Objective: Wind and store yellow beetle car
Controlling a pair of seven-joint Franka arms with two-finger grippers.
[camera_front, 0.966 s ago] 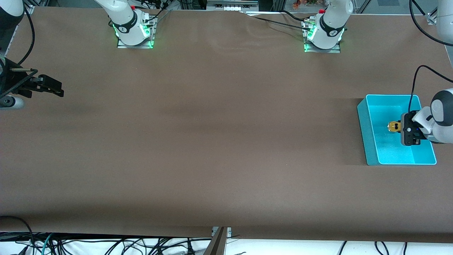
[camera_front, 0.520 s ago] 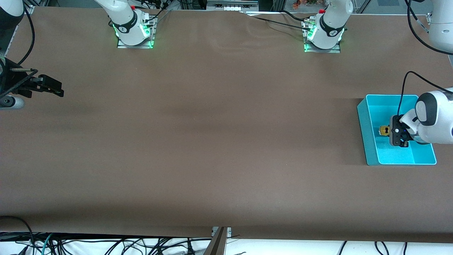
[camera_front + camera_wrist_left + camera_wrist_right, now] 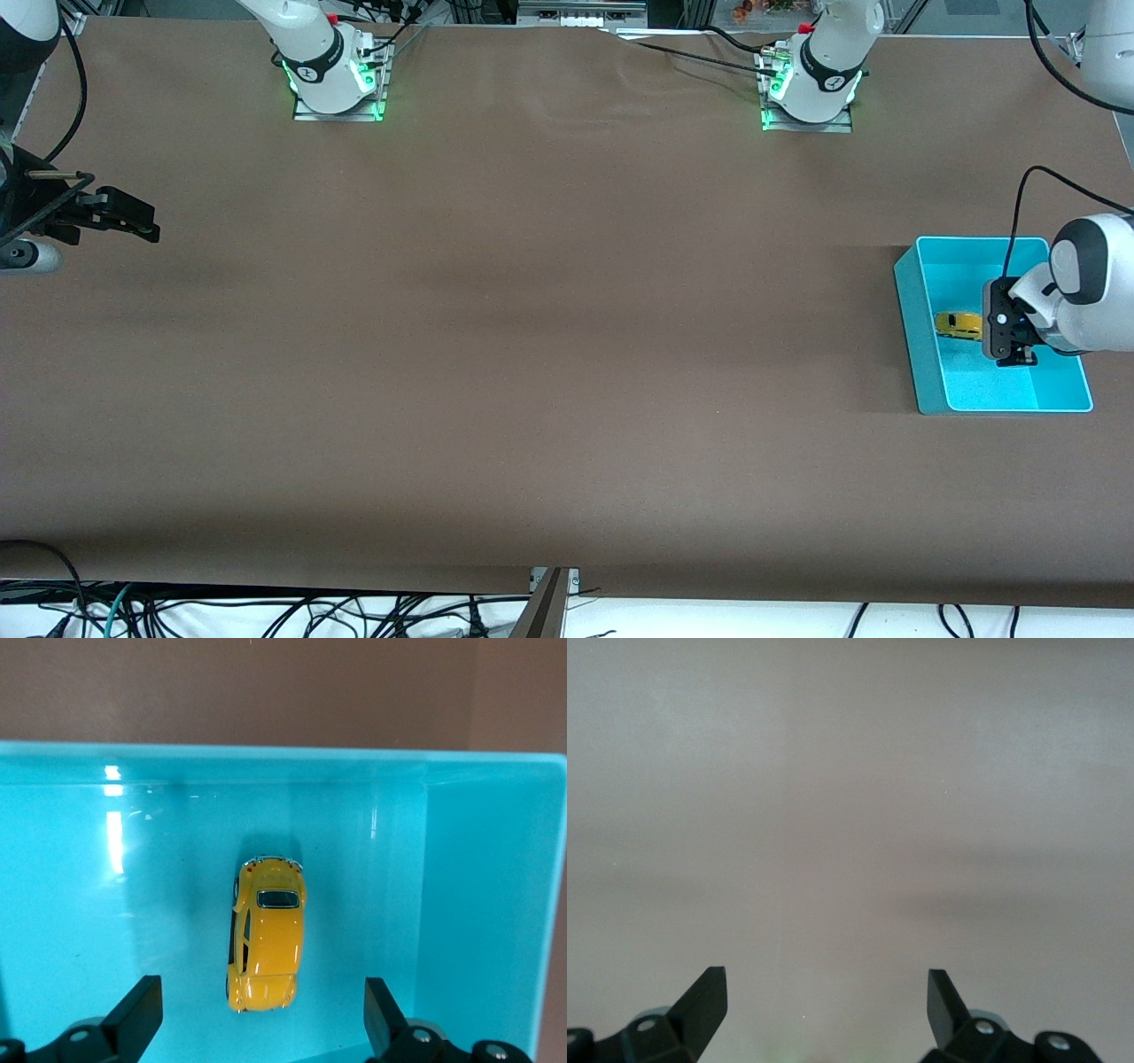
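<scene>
Fingers of my left gripper point(image 3: 263, 1028) are spread wide above the small bright yellow beetle-shaped toy car point(image 3: 265, 945), which sits free on the floor of the turquoise plastic bin point(image 3: 912, 306). My right gripper point(image 3: 124, 215) waits, fingers also apart, over bare brown table point(image 3: 532, 354).

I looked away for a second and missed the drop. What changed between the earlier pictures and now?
The left gripper let go of the yellow beetle car, which now lies on the floor of the teal bin; its fingers are open above the car. The bin stayed put, and the right gripper kept waiting at its end of the table.
</scene>
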